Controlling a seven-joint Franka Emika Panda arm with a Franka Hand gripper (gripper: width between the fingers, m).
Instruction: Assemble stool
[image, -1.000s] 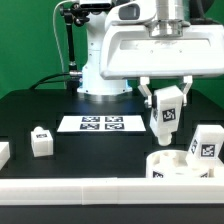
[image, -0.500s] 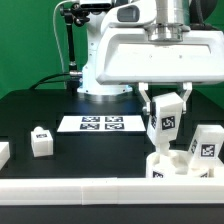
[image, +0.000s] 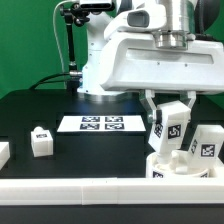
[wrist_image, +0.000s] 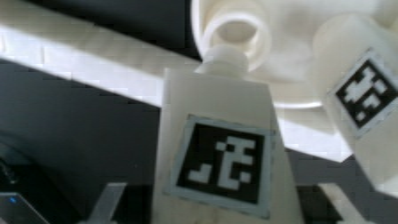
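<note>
Gripping a tagged white stool leg (image: 168, 124), the claw (image: 168, 108) holds it tilted just above the round seat (image: 190, 165).

Black tabletop (image: 100, 150) takes up most of the scene, matte, w/ a faint sheen toward the far side. Marker board (image: 100, 124) lies flat approx. mid-tabletop. It's thin & white, w/ several b/w tags printed on it and nothing resting on it. Long white rail (image: 70, 190) runs along the near edge, from the exterior view's left across to its right. Green backdrop (image: 30, 45) stands behind everything. Far back, left of centre, a thin black stand (image: 70, 45) rises upright against the green; the gear at its top is too small to make out.
</note>
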